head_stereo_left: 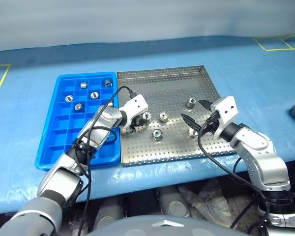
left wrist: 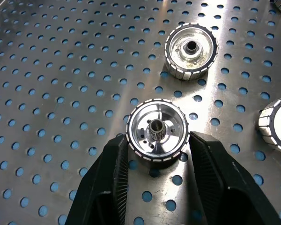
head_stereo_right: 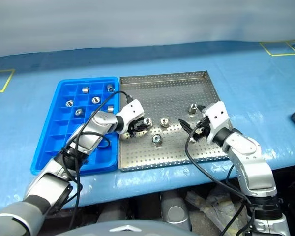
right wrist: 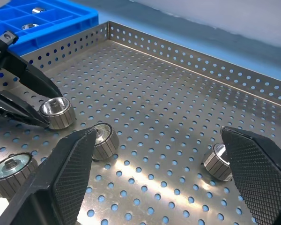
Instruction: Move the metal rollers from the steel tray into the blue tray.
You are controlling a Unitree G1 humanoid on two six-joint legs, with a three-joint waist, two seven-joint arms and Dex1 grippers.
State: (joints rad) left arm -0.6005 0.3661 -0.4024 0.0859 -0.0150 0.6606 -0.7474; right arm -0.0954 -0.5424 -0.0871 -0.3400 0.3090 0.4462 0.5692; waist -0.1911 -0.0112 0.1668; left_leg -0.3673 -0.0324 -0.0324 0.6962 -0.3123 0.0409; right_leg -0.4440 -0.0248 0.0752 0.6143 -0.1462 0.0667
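We see the steel tray on a blue table, with the blue tray touching its left edge.

The left gripper reaches over the near left part of the steel tray, and its two fingers are closed on a roller that sits on the perforated floor. In the left wrist view one finger presses each side of that roller's ribbed rim, and the roller lies with its central hole facing up.

Four more rollers lie loose on the steel tray. One is just right of the held one, near the tray's middle. Another lies nearer to us, between the two grippers. A third sits farther off and to the right, close to the right gripper, and a fourth lies under that gripper's fingers.

The right gripper hovers over the right part of the steel tray with its jaws spread wide and nothing between them. In the right wrist view its fingers stand well apart above the floor, with loose rollers showing beyond them.

In the blue tray we count six rollers, all in the far compartments: two in the far row, and four just nearer. The near compartments hold none that we can make out.
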